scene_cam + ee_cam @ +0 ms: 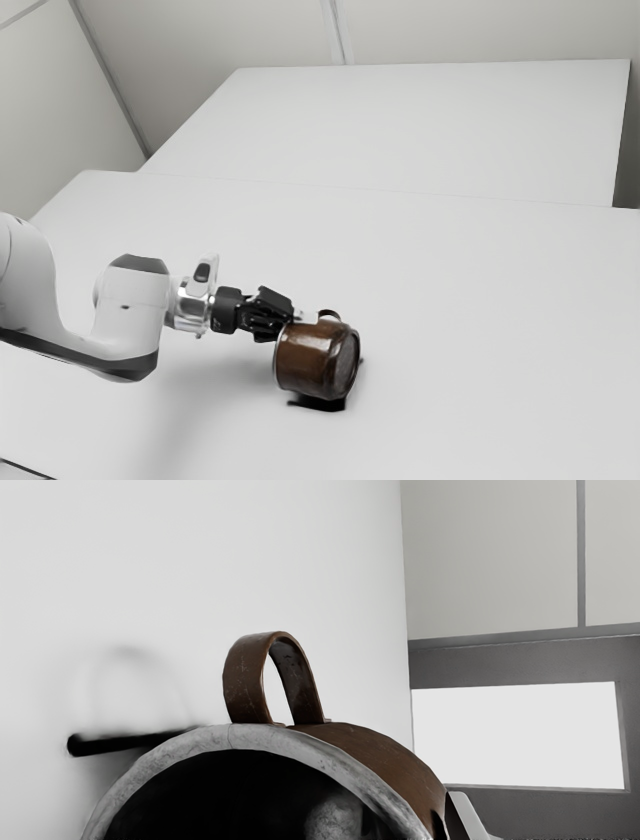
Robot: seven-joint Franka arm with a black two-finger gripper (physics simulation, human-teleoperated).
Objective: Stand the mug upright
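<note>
Your mug point(315, 362) was lying on its side over the big white table point(480, 320), near the middle of the exterior view, and you could not tell if it touched the top. Your gripper point(283, 318) was right at the mouth end of the mug, coming in from the exterior view's left. You could not tell how far open it was, or if it had hold of the mug. The exterior view gave you the mug's round, dark bottom, which faced the exterior view's right. The wrist view looked at the other end, so there you saw the pale gray rim point(215, 737) and the black hollow inside. The handle point(250, 675) was a small brown curl on the far side of the mug in the exterior view, but the wrist view showed you its big loop and the gap through it. A dark strip point(318, 404) was just below the mug in the exterior view. The wrist view also let you see a bright white panel point(520, 735) in a gray frame, and the exterior view had another white tabletop point(400, 130) behind the first one.
</note>
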